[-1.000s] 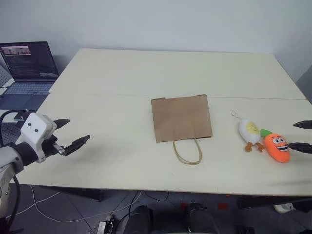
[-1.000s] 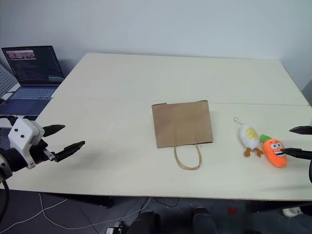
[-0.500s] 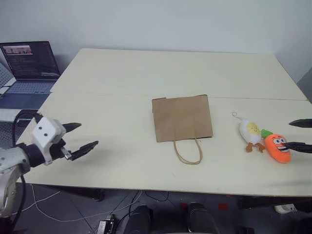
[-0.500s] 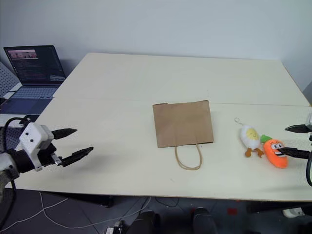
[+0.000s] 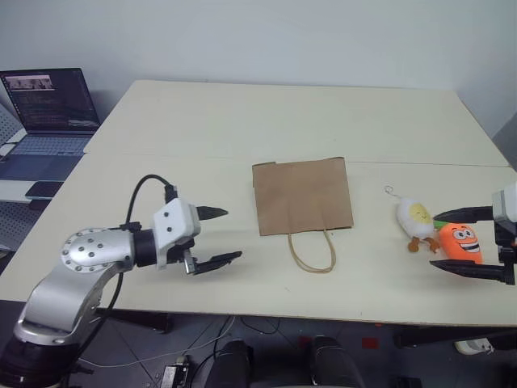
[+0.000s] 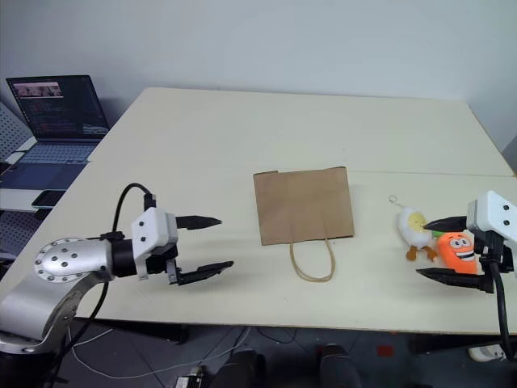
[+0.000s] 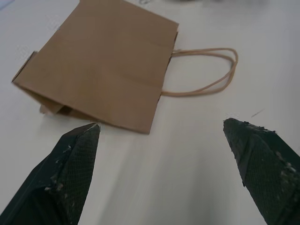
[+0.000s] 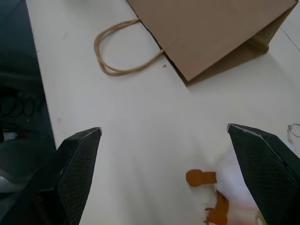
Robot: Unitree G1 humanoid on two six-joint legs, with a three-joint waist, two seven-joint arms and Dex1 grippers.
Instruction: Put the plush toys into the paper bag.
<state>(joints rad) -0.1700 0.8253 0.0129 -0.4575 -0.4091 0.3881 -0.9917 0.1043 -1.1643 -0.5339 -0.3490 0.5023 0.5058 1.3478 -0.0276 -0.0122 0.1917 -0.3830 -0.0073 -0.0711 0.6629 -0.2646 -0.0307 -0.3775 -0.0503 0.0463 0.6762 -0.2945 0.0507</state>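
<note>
Nearest the robot, both grippers hovered over the front strip of the pale table (image 5: 161,121). The left gripper (image 5: 216,237) sat left of centre with its two black fingers spread wide and holding nothing, pointed toward the bag. The right gripper (image 5: 464,241) was at the far right edge, also spread wide and empty, its fingers bracketing the carrot toy (image 5: 461,243) from front and back without visibly touching it.

The carrot lay flat on the table, long axis running roughly front to back, green top toward the far side and leaning left toward the egg, cartoon face up. The egg toy (image 5: 414,218) lay just beside it on the left, touching or nearly so; which could not be told. Its orange feet pointed toward the table's front edge, yellow centre up, and a small metal ring on a cord trailed off its far end.

The paper bag (image 5: 302,196) lay flat near the table's middle, well apart from both toys. Its long axis ran front to back, with the handle loop (image 5: 311,251) spilling toward the robot and the folded base toward the far side.

Farthest back, off the table's left corner, an open laptop (image 5: 48,109) stood with its screen lit.
</note>
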